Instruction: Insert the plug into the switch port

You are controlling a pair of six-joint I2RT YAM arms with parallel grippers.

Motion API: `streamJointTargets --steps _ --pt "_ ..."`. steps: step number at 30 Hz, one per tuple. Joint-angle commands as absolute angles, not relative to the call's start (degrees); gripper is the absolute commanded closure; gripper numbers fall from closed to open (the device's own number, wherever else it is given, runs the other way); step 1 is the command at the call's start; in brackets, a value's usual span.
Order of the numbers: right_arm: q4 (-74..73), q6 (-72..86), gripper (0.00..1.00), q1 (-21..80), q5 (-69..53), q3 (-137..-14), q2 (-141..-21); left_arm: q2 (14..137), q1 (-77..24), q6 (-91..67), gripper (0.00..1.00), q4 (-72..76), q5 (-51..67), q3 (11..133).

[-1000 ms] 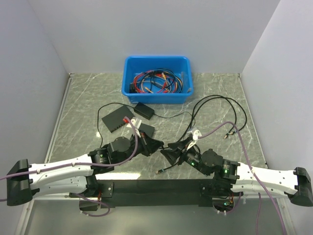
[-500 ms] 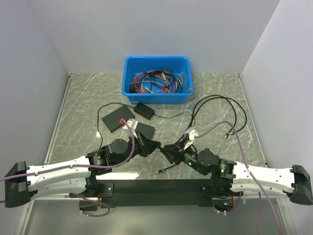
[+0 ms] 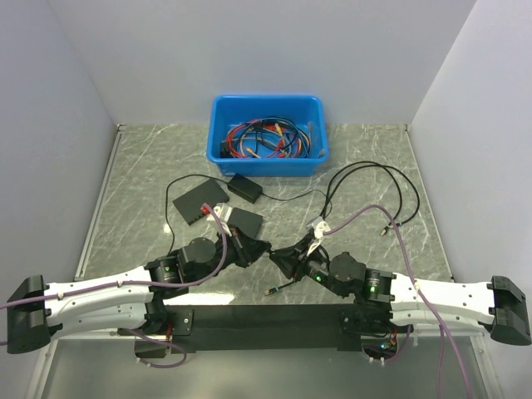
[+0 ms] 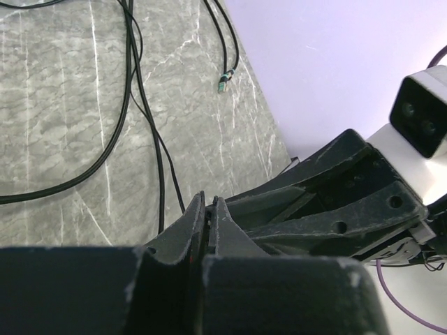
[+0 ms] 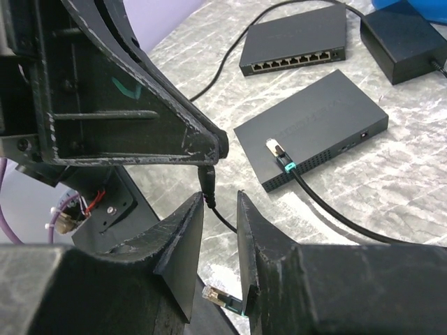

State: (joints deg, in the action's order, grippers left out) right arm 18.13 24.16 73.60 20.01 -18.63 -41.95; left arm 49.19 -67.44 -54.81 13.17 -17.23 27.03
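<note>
Plug: the plug (image 5: pixel 207 179) hangs at the left gripper (image 5: pixel 215 148) tips, well apart from the switch (image 5: pixel 314 125).
Left jaws: together, apparently pinching the plug.
Right jaws: the right gripper (image 5: pixel 219 204) is apart, straddling the thin cable (image 5: pixel 225 220) just below the plug.
Step (judged): hand-over.
Advice: clamp the plug body, not the cable, and leave the tip free. Release the left only once your hold is firm.
</note>
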Motion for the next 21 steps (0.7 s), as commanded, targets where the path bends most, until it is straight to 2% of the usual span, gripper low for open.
streamJointTargets --steps 1,21 --pt "22.24 23.99 0.67 73.48 21.09 -20.3 -41.57 47.99 -67.76 -55.63 0.99 15.38 -18.1 26.28" --pt "23.99 23.38 0.73 73.48 19.69 -21.71 -45.0 47.64 -67.76 -55.37 0.99 14.15 -18.63 26.72"
